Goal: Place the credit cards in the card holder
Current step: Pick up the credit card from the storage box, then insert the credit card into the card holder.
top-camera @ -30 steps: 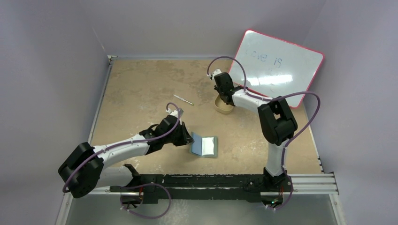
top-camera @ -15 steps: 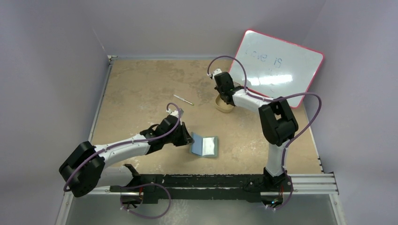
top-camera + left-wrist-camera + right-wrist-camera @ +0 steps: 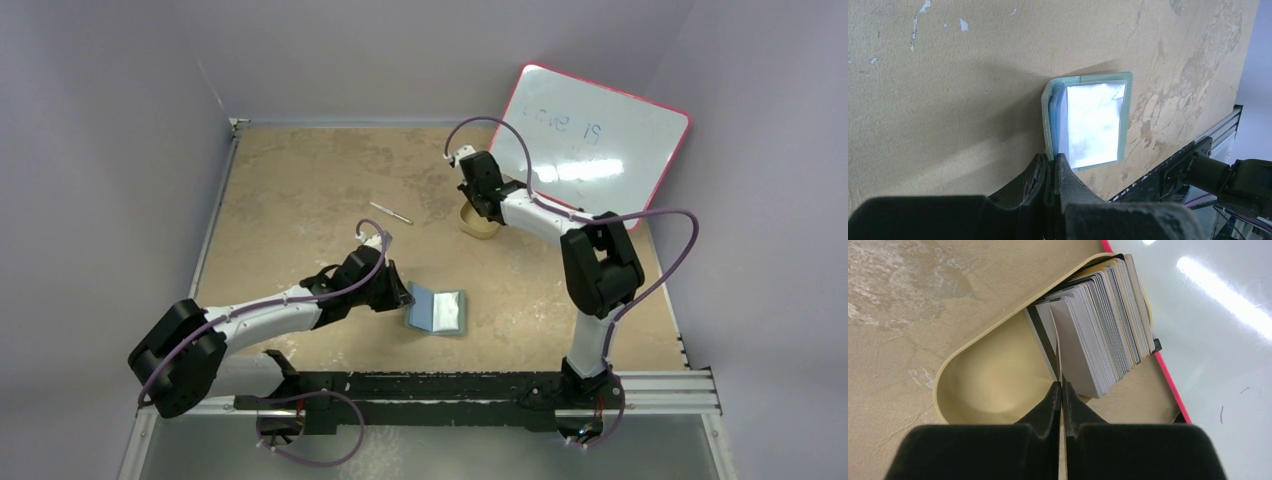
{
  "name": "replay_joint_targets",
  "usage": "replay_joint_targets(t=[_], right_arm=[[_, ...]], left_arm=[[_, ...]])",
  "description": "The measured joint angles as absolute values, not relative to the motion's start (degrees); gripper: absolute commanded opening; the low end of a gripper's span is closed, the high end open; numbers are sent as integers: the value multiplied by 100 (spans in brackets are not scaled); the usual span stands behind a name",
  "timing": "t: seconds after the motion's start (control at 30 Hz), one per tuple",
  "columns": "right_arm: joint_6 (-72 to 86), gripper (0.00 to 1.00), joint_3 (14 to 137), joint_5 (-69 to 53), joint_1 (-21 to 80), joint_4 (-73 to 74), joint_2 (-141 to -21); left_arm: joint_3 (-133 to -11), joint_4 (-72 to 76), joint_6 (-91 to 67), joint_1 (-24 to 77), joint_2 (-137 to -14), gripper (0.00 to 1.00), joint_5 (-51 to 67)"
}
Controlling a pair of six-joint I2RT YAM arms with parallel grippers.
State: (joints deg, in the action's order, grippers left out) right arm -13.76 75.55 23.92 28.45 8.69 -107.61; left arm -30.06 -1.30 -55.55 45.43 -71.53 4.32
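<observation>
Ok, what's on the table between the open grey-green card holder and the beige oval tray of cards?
Nothing: in the top view only bare tan tabletop separates the grey-green folding card holder from the beige oval tray.

Whiteboard [image 3: 600, 140], beige tray [image 3: 988, 380], stick [image 3: 391, 212] — perhaps pen

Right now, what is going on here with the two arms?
The right gripper is shut on one card among the cards that stand on edge in the tray, at the far side of the table. The left gripper is shut on the edge of the holder, which lies open nearer the arm bases. The card has not yet left the tray.
</observation>
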Motion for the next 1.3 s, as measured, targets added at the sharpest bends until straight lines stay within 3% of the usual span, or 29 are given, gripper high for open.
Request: replay_joint_targets(t=[0.37, 0.6, 0.77, 1.0, 1.13, 1.3], right_arm=[[-832, 0, 7874, 1986, 2845, 1695, -10624], [-134, 0, 7870, 1557, 2845, 2156, -9489], [561, 0, 7500, 788, 2845, 2045, -8663], [1903, 0, 5712, -644, 2849, 1210, -7561], [2703, 0, 4582, -1339, 2849, 373, -7192], [3352, 0, 3747, -1903, 2851, -386, -7247]], left_arm=[[-2908, 150, -5811, 4543, -7137, 0, 338], [-2714, 821, -6198, 4543, -7216, 1, 139], [-2714, 1168, -6246, 4543, -7546, 12, 58], [-2716, 1059, -6239, 4543, -7664, 31, -128], [-2716, 801, -6213, 4543, -7509, 31, -320], [-2716, 692, -6180, 4543, -7422, 15, -443]])
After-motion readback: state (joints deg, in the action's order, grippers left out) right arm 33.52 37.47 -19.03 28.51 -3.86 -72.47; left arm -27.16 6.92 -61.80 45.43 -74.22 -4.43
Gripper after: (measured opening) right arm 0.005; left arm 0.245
